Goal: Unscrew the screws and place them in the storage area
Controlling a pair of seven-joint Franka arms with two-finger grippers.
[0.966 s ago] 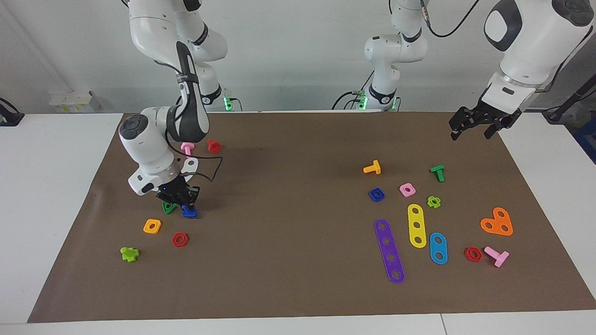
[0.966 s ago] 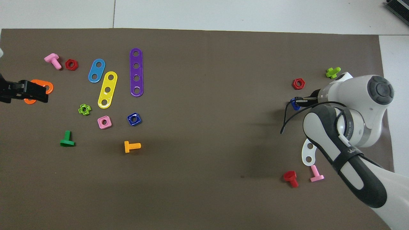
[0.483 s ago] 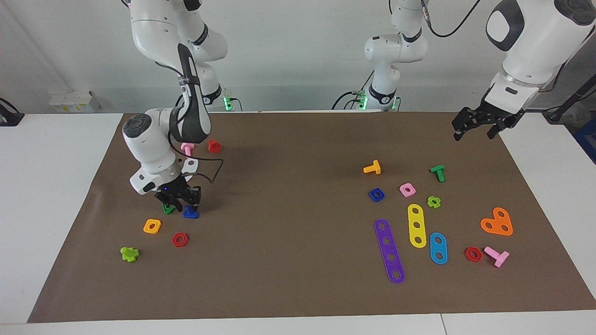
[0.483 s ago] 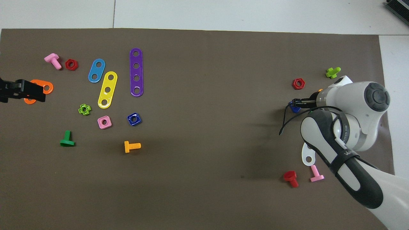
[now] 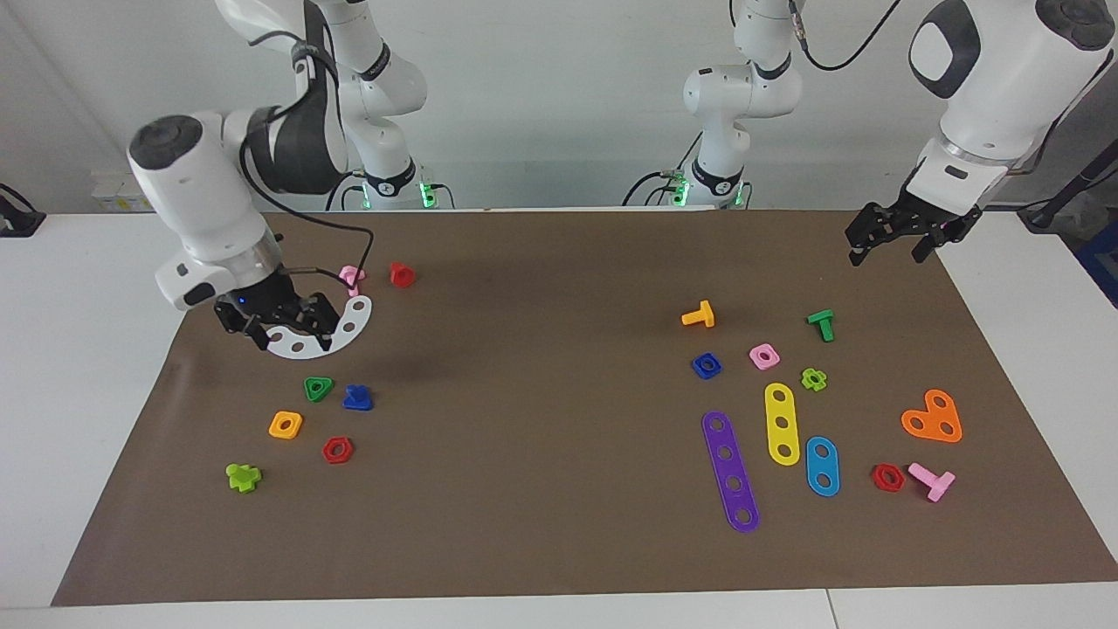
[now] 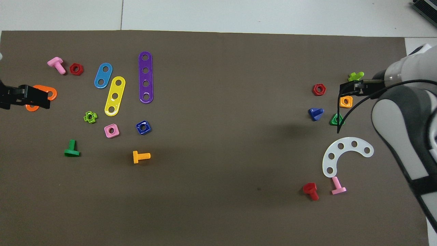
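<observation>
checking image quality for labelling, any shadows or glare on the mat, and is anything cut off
Facing view: a soft dark shadow lies on the mat beside the blue screw; no strong glare. Overhead view: a similar diffuse shadow beside the screw; the frame's edges crop both arms, the left claw only partly in frame; small highlights on the glossy blue square nut.

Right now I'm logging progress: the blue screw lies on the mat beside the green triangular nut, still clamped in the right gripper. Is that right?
Not quite. The blue screw does lie on the mat beside the green triangular nut, but nothing clamps it: the right gripper is up in the air over the mat, holding nothing. The facing view shows this.
</observation>
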